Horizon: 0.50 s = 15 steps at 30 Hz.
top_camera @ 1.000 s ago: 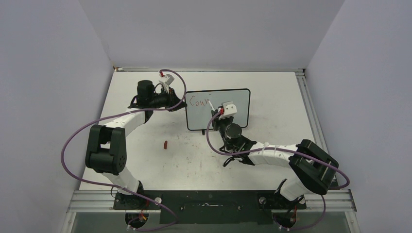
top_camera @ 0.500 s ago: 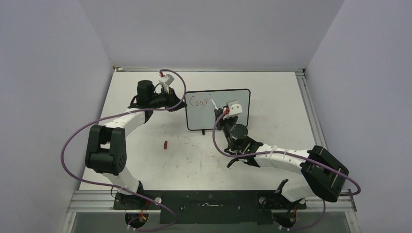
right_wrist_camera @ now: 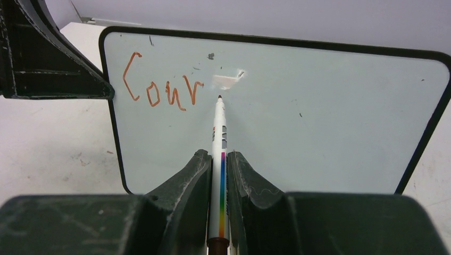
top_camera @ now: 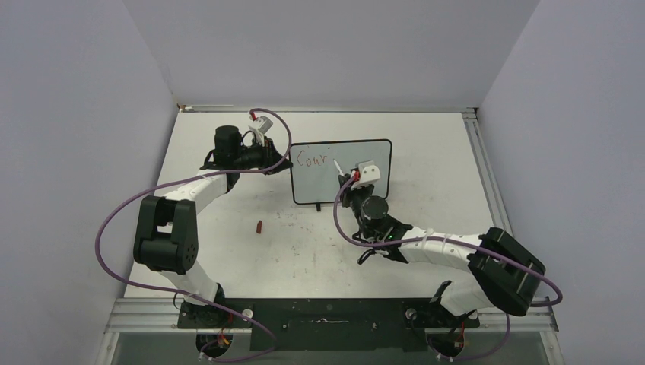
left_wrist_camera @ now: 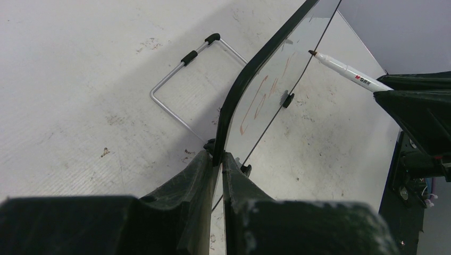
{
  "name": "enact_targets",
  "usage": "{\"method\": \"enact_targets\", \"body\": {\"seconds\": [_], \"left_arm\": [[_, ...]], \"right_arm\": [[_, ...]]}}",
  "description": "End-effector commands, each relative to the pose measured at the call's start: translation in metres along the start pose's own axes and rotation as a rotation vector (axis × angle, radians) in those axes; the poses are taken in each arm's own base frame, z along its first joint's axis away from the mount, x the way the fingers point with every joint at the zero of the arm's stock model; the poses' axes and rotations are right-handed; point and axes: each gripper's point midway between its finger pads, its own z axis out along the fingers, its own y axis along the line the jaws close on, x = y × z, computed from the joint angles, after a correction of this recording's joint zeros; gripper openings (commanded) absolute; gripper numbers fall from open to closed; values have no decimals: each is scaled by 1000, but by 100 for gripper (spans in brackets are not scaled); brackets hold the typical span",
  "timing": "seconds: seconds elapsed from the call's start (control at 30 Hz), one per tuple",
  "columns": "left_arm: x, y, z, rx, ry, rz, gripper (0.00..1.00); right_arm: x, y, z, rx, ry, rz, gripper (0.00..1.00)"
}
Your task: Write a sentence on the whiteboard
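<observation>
The whiteboard [top_camera: 373, 156] stands upright at the table's middle back, white with a thin black frame. Red letters "Cour" [right_wrist_camera: 162, 89] are on its upper left; they also show in the top view [top_camera: 312, 160]. My left gripper [left_wrist_camera: 220, 157] is shut on the board's left edge [left_wrist_camera: 242, 79]; it shows in the top view [top_camera: 286, 163] too. My right gripper [right_wrist_camera: 219, 156] is shut on a white marker [right_wrist_camera: 219, 133] with a rainbow stripe. The marker tip [right_wrist_camera: 219, 97] is at the board just right of the "r". In the top view my right gripper [top_camera: 348, 181] is in front of the board.
A small red marker cap [top_camera: 259, 226] lies on the table left of centre. A wire stand [left_wrist_camera: 181, 90] sticks out behind the board. The left arm's purple cable [top_camera: 114, 220] loops over the table's left side.
The "r" was already there after "Cou". My right gripper with the marker has moved right along the board. The left gripper has not moved.
</observation>
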Motion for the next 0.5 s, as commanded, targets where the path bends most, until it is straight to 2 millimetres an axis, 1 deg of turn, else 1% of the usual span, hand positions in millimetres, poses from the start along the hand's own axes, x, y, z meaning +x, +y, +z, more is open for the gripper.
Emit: {"method": "enact_targets", "body": {"seconds": [0.0,0.47], "left_arm": [[-23,-5,-7,-8,-42,49,0],[-22,-5,-7,-3,-40,48,0]], "right_arm": [[-10,5,9,-18,-36,26,5],[-15,11,21,-18,-63,12,5]]}}
